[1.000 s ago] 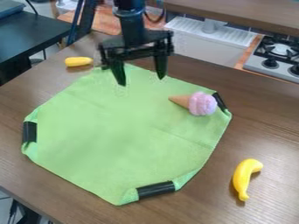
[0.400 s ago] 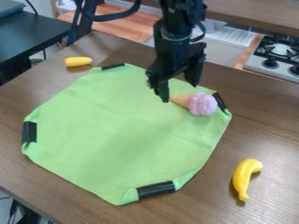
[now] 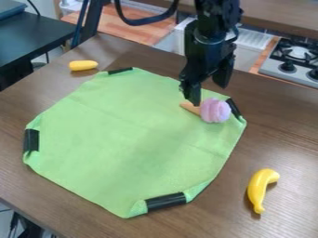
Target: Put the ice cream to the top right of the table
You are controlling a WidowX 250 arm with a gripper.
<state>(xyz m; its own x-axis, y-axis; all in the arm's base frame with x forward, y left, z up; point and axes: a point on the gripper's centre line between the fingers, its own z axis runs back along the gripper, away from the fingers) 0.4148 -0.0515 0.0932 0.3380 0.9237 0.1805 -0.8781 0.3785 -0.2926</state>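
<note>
The black gripper [image 3: 210,94] hangs over the upper right part of the green cloth, its two fingers apart with nothing seen between them. Just below it lies the toy ice cream [image 3: 215,110], a pink scoop with a tan cone pointing left, on the cloth near its right corner. One fingertip covers part of the cone from this angle; whether they touch, I cannot tell. The brown wooden table [image 3: 286,139] extends around the cloth.
A green cloth [image 3: 118,139] with black tape at its corners covers the middle of the table. One yellow banana [image 3: 261,189] lies at the lower right, and a small yellow object [image 3: 83,65] at the upper left. A stove [image 3: 297,58] stands beyond the table's far edge.
From the upper left of the cloth, the gripper has moved right and turned, coming to the ice cream. The ice cream, cloth and banana have stayed in place.
</note>
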